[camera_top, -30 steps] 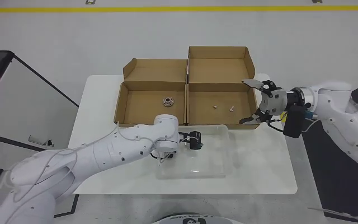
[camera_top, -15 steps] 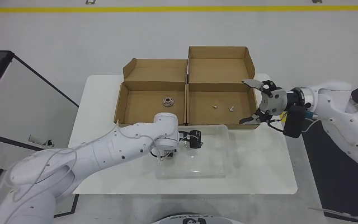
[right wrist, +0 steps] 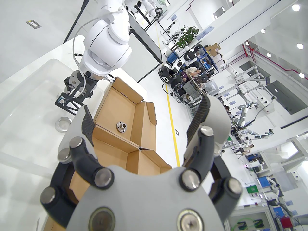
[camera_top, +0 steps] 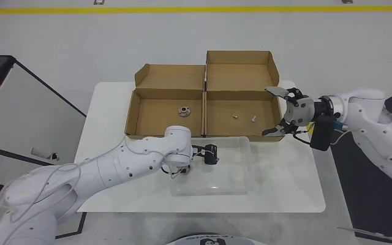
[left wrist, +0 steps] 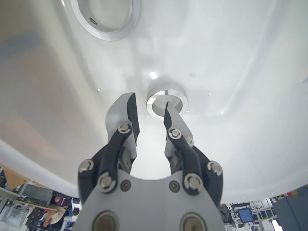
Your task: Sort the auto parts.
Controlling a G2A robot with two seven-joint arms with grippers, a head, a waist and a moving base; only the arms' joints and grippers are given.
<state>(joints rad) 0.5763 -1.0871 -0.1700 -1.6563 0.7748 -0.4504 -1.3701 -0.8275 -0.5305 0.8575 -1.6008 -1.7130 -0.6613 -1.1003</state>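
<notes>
The left gripper (left wrist: 148, 103) is reaching down into a clear plastic tray (camera_top: 236, 179) that is lying on the white worktop (camera_top: 285, 187). Its fingers are standing partly open, not clamping anything. One fingertip is sitting over the hole of a small metal ring (left wrist: 176, 92) and the other is sitting just outside the ring's wall. Whether either one is touching the metal is not clear. The small ring is resting upright on the tray floor. A larger metal ring (left wrist: 105, 8) is lying flat in the same tray, apart from the fingers.

In the top view, two open cardboard boxes are sitting side by side at 12 o'clock from the tray. The left box (camera_top: 132, 111) is holding one round flanged part (camera_top: 184, 111) near its middle. The right box (camera_top: 224, 125) is holding two small screws (camera_top: 234, 114) (camera_top: 252, 118), lying near each other.

The right gripper (camera_top: 270, 111) is hovering at the 3 o'clock edge of the right box, above its wall. Its fingers are spread wide and holding nothing.
</notes>
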